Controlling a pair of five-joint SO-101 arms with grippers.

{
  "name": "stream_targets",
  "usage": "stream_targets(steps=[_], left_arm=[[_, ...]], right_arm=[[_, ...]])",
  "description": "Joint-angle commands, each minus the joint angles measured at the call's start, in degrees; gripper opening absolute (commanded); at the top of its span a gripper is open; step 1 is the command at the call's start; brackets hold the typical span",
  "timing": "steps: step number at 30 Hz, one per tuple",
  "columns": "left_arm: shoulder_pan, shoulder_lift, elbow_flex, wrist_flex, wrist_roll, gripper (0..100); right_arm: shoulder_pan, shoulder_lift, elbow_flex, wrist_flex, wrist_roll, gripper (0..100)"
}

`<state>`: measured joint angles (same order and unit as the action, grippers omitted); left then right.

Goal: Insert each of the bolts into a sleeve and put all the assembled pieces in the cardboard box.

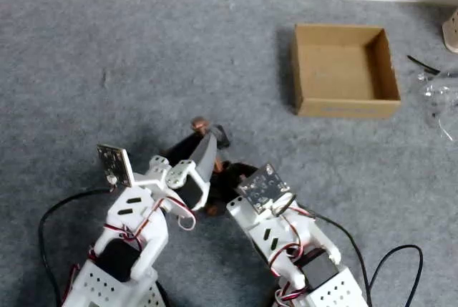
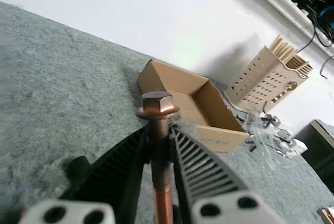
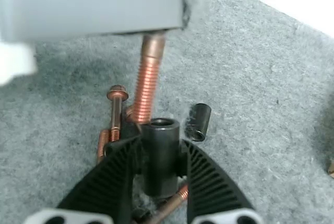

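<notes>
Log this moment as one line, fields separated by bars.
left gripper jaws shut on bolt | right gripper jaws shut on sleeve | bolt tip beside sleeve mouth, not inserted | cardboard box empty

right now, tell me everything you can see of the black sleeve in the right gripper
The black cylindrical sleeve is a short, matte, metal-looking tube with a round open bore at its far end. It sits lengthwise, clamped between the ribbed black fingers of the right gripper. The threaded tip of the copper-coloured bolt held by the left gripper is right at its rim, not clearly inside. Beneath it, loose copper bolts lie on the grey carpet.
</notes>
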<state>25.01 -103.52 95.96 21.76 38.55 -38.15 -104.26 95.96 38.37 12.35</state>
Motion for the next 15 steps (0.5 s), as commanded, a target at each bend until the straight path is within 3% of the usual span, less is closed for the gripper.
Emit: stream_targets(steps=[1,15], left_arm=[[-3.8,-0.9,1.2,-0.4,0.3,1],[-4.4,-0.9,1.2,-1.0,0.4,1]], right_arm=[[-0.4,-1.1,3.0,-2.5,0.5,0.4],[0.1,-1.1,2.8,-2.5,0.3,0.4]])
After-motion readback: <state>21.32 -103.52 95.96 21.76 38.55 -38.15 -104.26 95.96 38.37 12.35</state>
